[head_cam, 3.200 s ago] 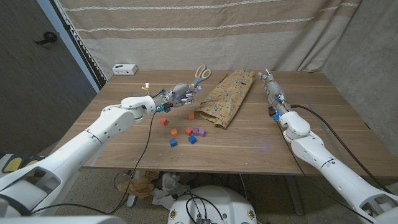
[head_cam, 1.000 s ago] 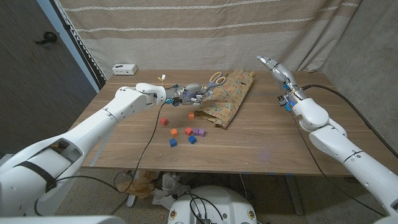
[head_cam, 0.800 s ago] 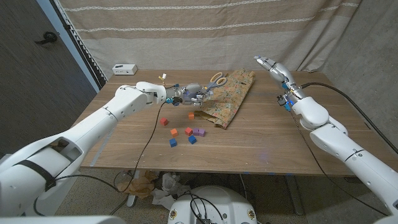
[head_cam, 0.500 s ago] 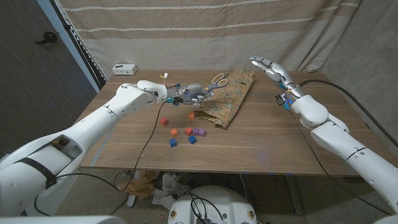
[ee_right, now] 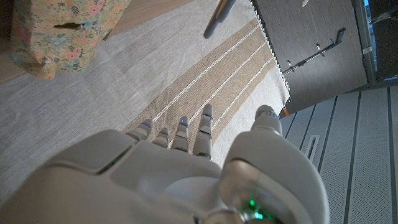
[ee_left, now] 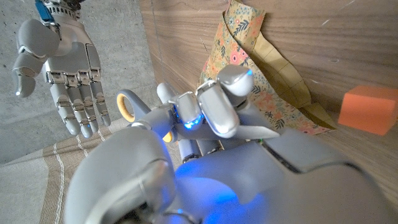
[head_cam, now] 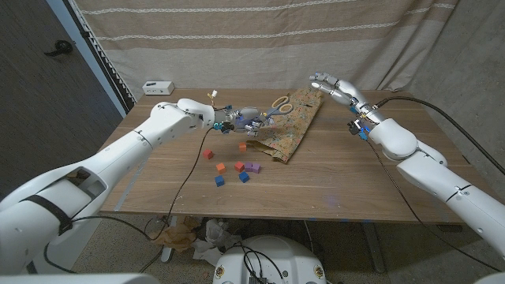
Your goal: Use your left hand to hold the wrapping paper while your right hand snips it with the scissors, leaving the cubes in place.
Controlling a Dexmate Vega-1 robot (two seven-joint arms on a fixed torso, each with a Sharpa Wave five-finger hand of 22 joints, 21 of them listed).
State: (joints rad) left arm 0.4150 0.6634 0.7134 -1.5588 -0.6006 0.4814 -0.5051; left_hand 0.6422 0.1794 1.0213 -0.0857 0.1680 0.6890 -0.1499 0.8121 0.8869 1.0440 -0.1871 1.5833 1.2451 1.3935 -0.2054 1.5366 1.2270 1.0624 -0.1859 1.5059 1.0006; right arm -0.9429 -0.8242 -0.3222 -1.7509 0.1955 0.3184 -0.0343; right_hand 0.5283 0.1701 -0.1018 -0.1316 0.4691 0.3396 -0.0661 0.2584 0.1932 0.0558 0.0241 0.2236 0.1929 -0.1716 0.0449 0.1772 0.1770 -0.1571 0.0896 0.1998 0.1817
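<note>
Tabletop (head_cam: 331,185): wooden, backed by a striped beige curtain (head_cam: 260,39) at 12 o'clock and a dark panel (head_cam: 47,87) at 9 to 10 o'clock.

Wrapping paper (head_cam: 290,125): floral, tan, crumpled, lying at the centre toward 12 o'clock; its near end is folded open. Also seen in the left wrist view, where the folded edge lifts off the wood.

Left hand (head_cam: 241,120): raised above the tabletop just at 9 o'clock of the wrapping paper, fingers wrapped round the scissors (head_cam: 272,108), whose pale handle loops stick out over the paper's edge at 12 o'clock. In the left wrist view one loop shows past the curled fingers (ee_left: 217,99); a blade shows past them too.

Right hand (head_cam: 330,85): held in the air at 1 o'clock of the paper, fingers straight and spread, holding nothing, apart from the scissors. The left wrist view shows its palm side; the right wrist view also shows its palm side with the curtain beyond.

White box (head_cam: 158,87): at 10 o'clock, near the far edge.

Cubes: orange cube (head_cam: 243,147) touching the paper's near corner; red cube (head_cam: 208,154), red-orange cube (head_cam: 238,166), orange low cube (head_cam: 219,167), purple block (head_cam: 252,166), and two blue cubes (head_cam: 219,181) lie at 7 o'clock of the paper, apart from it and from both hands.
</note>
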